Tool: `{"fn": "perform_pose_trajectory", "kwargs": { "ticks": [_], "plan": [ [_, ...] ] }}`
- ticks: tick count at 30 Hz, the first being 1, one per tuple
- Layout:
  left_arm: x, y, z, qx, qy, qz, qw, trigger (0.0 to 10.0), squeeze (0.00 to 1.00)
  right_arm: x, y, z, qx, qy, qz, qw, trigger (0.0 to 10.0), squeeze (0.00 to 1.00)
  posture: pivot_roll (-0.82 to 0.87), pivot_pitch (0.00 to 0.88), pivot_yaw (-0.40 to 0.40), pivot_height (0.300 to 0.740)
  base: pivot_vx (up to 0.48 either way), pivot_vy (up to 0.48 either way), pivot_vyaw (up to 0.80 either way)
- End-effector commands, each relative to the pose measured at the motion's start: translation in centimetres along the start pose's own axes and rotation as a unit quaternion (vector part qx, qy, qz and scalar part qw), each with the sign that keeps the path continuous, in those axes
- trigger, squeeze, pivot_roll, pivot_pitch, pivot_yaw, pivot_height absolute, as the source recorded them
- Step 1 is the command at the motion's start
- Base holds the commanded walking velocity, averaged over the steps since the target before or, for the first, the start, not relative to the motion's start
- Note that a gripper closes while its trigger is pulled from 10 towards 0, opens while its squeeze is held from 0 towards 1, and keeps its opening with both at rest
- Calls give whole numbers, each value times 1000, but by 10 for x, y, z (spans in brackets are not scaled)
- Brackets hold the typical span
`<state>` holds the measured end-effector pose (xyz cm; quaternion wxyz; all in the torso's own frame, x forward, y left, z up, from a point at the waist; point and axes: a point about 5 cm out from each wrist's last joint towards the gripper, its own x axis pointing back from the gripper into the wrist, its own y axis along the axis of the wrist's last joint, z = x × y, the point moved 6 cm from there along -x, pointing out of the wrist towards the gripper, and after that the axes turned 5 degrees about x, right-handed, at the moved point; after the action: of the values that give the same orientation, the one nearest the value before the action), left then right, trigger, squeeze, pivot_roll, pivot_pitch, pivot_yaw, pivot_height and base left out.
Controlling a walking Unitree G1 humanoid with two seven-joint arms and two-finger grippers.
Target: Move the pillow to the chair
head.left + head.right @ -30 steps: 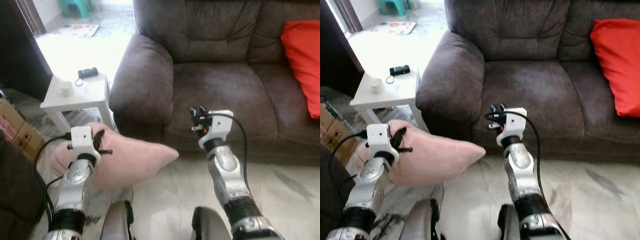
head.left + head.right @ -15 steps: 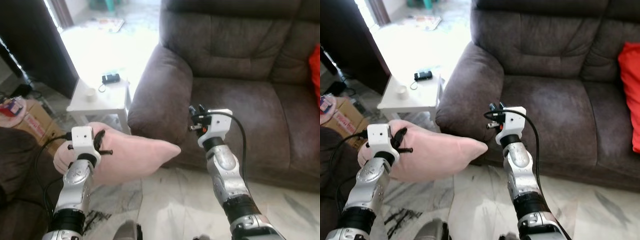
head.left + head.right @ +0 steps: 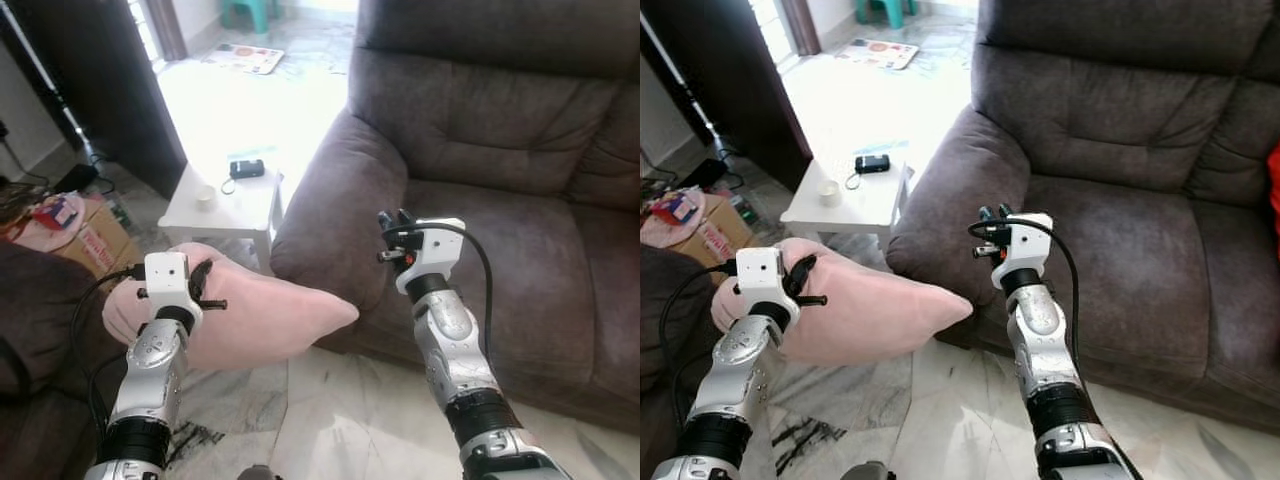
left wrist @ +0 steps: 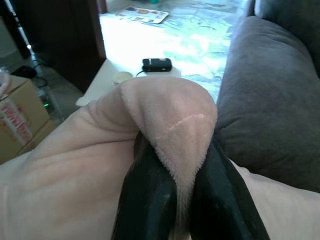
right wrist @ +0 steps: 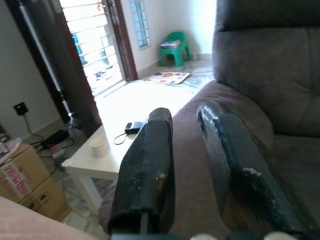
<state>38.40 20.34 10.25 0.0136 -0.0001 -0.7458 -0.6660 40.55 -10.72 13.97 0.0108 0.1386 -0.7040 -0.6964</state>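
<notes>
One pink pillow (image 3: 262,320) is hanging in the air, low at the robot's left, above the marble floor (image 3: 330,420) and just in front of the sofa's rounded armrest (image 3: 335,215). The left gripper (image 4: 182,200) is pinching it: the two black fingers (image 4: 150,195) are pressing together on a fold of the plush fabric near the pillow's left end, while the pointed far corner is reaching toward the base of the armrest.

The right gripper (image 3: 990,214) is hovering empty in front of the armrest, its two fingers (image 5: 147,170) standing a little apart with nothing between them.

One dark brown sofa (image 3: 500,150) is taking up the right side of the scene, and a sliver of one red cushion (image 3: 1274,190) is showing at its far right edge. One small white side table is standing just beside the armrest; its tabletop (image 3: 235,195) is carrying one small white cup (image 3: 206,197) and one black device (image 3: 247,168) with a cord. One cardboard box (image 3: 85,235) is sitting near the table's left side, and one green stool (image 3: 245,10) is standing well beyond on the sunlit floor.

Open floor is lying between the pillow and the sofa front, with more bright open floor behind the table. Dark upholstery (image 3: 30,300) is edging the lower left, close beside the left arm.
</notes>
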Motion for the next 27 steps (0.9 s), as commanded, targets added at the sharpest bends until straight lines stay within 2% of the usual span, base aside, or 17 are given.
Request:
{"fn": "perform_pose_trajectory", "kwargs": {
  "ticks": [1,9,14,15,16,17,18,19,23,24,25,27],
  "plan": [
    [-3,33,-1,0,-6,-56,998,10000,0,-2,0,3,-3,4,-1,1000,10000,0,87,35,23,740,0,0,0],
    [-3,33,-3,1,-12,-54,998,10000,0,-2,-1,3,1,13,6,1000,10000,0,87,36,23,740,0,0,0],
    [-2,36,-11,3,-38,-53,998,10000,0,3,-18,12,44,66,46,996,10000,0,87,36,19,740,0,0,0],
    [-2,39,-16,-1,-53,-55,997,10000,0,8,-34,12,71,88,86,990,10000,0,87,37,19,740,0,0,0],
    [-2,39,-16,-1,-53,-55,997,10000,0,8,-34,12,71,88,86,990,10000,0,87,37,19,740,0,0,0],
    [0,41,-20,-2,-67,-57,996,10000,0,11,-41,11,97,100,99,985,10000,0,87,37,19,740,0,0,0],
    [2,42,-24,-1,-81,-58,995,10000,0,21,-59,12,127,137,140,972,10000,0,86,36,19,740,0,0,0],
    [2,42,-24,-1,-81,-58,995,10000,0,21,-59,12,127,137,140,972,10000,0,86,36,19,740,0,0,0],
    [5,42,-24,-3,-86,-52,995,10000,0,34,-74,10,162,176,167,957,10000,0,87,31,18,740,0,0,0],
    [6,42,-24,-5,-88,-52,995,10000,0,41,-81,8,177,194,180,948,10000,0,87,31,18,740,0,0,0],
    [6,42,-24,-5,-88,-52,995,10000,0,41,-81,8,177,194,180,948,10000,0,87,31,18,740,0,0,0],
    [7,45,-23,-6,-91,-52,994,10000,0,53,-91,12,187,238,201,932,10000,0,89,25,18,740,0,0,0]
  ]
}}
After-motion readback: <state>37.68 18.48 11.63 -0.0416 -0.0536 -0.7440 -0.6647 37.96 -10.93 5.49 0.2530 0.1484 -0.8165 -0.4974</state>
